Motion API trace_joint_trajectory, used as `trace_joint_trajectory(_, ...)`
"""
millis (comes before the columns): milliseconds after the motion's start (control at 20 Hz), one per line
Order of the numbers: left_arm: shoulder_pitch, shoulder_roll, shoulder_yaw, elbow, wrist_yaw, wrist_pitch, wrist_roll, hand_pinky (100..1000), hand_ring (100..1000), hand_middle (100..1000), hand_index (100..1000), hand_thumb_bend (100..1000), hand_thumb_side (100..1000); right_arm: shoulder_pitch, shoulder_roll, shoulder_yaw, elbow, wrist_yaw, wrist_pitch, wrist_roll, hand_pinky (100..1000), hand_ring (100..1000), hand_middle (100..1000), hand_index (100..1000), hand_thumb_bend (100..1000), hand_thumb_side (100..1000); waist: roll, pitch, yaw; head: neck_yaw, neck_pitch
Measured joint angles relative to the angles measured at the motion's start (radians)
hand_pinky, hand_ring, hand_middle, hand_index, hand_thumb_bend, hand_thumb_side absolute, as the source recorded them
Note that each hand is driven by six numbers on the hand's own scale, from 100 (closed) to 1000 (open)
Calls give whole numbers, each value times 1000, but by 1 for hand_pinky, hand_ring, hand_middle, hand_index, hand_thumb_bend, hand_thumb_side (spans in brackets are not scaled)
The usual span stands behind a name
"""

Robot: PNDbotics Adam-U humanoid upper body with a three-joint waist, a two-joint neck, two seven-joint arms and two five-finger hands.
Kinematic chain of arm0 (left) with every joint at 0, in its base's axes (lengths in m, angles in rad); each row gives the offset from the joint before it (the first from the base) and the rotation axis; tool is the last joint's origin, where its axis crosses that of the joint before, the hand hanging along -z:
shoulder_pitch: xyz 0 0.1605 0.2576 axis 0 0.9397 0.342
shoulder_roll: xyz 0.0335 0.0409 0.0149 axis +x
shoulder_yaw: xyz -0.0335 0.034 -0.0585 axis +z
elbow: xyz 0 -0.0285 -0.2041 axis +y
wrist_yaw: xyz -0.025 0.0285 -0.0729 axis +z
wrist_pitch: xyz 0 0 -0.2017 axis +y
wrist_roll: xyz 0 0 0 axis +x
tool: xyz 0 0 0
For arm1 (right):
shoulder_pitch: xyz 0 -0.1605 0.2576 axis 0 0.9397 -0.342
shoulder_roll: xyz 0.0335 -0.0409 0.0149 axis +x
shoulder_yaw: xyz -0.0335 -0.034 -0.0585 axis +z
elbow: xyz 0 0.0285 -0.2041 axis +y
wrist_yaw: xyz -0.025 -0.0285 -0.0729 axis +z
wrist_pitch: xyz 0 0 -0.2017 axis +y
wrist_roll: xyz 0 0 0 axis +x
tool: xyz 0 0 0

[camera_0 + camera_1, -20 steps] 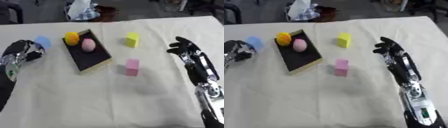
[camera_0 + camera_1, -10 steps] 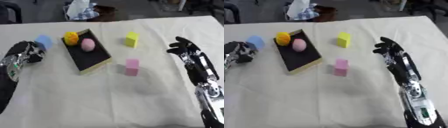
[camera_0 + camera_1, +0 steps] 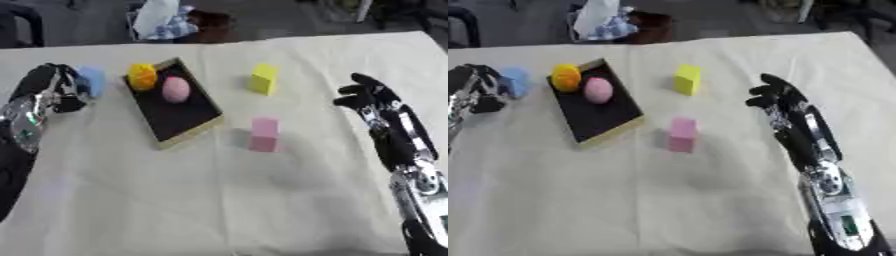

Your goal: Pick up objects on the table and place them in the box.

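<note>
A cream cloth-covered table point(image 3: 219, 200) fills the scene, seen from above. At the left edge, the robot's left hand point(image 3: 54, 92) sits right beside a small blue block point(image 3: 91, 81), which lies just to the hand's right, toward the box; its fingers look curled near the block, but whether they actually hold it cannot be told. The box point(image 3: 175, 112), a shallow dark tray with a pale rim, lies with its long axis running diagonally away from the robot, and already holds a yellow ball point(image 3: 143, 76) and a pink ball point(image 3: 176, 89) at its far end. A yellow block point(image 3: 262, 78) and a pink block point(image 3: 263, 134) stand loose on the cloth between the box and the right hand point(image 3: 780, 100), which hovers with fingers relaxed (holding nothing) and is the nearer hand to both. Beyond the table's far edge is a dim floor with a crumpled pale bundle point(image 3: 162, 17).
</note>
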Motion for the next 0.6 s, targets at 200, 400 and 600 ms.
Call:
trace_joint_trajectory(200, -5, 12, -4, -21, 10, -2, 2, 693, 558, 587, 780, 100, 229, 0, 0, 0, 0, 0, 0, 0, 847, 692, 691, 876, 100, 590, 0, 0, 0, 0, 0)
trace_joint_trajectory(400, -8, 24, -4, -34, 8, -4, 0, 732, 647, 687, 844, 100, 259, 0, 0, 0, 0, 0, 0, 1, 847, 692, 691, 877, 100, 591, 0, 0, 0, 0, 0)
trace_joint_trajectory(600, -22, 29, -4, -30, -26, -13, -20, 775, 738, 782, 903, 176, 474, 0, 0, 3, 0, 0, 1, 3, 848, 692, 691, 877, 100, 592, 0, 6, -2, 1, -1)
